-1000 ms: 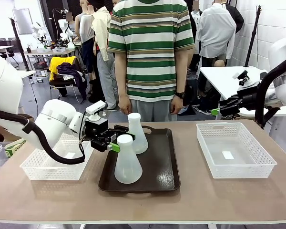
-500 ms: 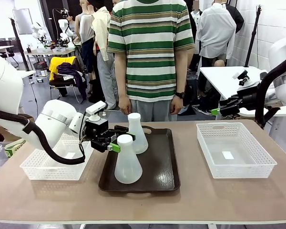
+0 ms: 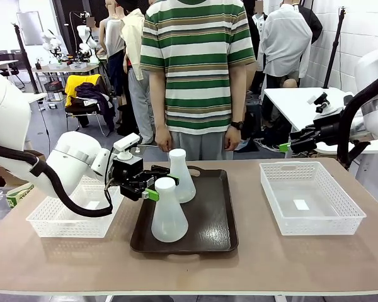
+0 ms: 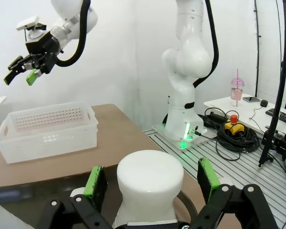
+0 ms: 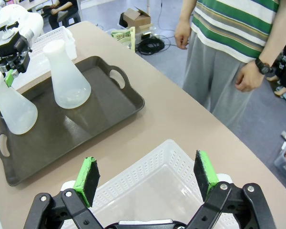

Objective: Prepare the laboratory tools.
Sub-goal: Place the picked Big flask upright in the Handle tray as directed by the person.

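Two capped plastic flasks stand upright on the dark tray (image 3: 211,217) in the middle of the desk (image 3: 283,261). The left gripper (image 3: 152,186) comes in level with the cap of the nearer flask (image 3: 168,214); its jaws are spread wide, one green pad on each side of the white cap, a clear gap on both sides, nothing clamped. From the left wrist that cap sits squarely between the two pads (image 4: 95,181). The farther flask (image 3: 181,177) stands just beyond those jaws, close behind the nearer one, toward the person in the striped shirt (image 3: 198,69), whose hands hang at their sides.

Behind the left arm, off the tray's left edge, lies a white lattice basket (image 3: 53,220). The right gripper (image 5: 145,181) hangs above a second lattice basket (image 3: 312,198), well away from the tray, its jaws also wide apart and holding nothing.
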Robot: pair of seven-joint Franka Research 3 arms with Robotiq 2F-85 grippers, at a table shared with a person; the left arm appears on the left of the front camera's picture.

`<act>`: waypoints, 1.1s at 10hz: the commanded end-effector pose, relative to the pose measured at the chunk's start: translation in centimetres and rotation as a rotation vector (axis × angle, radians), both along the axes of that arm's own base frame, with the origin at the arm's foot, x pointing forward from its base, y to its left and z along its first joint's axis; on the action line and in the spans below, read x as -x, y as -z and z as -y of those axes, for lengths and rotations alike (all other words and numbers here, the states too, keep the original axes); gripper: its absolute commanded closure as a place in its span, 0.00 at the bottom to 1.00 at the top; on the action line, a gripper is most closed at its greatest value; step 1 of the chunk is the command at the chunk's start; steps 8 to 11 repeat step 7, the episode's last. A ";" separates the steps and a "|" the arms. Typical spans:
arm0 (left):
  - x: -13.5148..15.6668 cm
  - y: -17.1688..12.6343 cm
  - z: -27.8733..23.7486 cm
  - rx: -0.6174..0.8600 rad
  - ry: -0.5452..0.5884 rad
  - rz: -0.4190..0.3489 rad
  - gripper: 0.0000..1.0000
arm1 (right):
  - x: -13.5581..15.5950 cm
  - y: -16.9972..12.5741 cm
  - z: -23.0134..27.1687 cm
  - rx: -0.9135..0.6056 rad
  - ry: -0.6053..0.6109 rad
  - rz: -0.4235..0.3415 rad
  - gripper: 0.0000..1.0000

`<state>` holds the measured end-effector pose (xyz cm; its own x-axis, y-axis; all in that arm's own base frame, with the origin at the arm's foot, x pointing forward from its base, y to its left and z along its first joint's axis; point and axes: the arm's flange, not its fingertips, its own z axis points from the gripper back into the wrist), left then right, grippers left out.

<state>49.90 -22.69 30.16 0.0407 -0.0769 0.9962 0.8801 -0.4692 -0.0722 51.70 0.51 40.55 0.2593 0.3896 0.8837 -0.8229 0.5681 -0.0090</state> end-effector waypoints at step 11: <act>0.0 -0.2 0.0 0.007 0.006 0.000 0.00 | 0.0 -0.1 -0.1 0.010 0.012 -0.016 0.00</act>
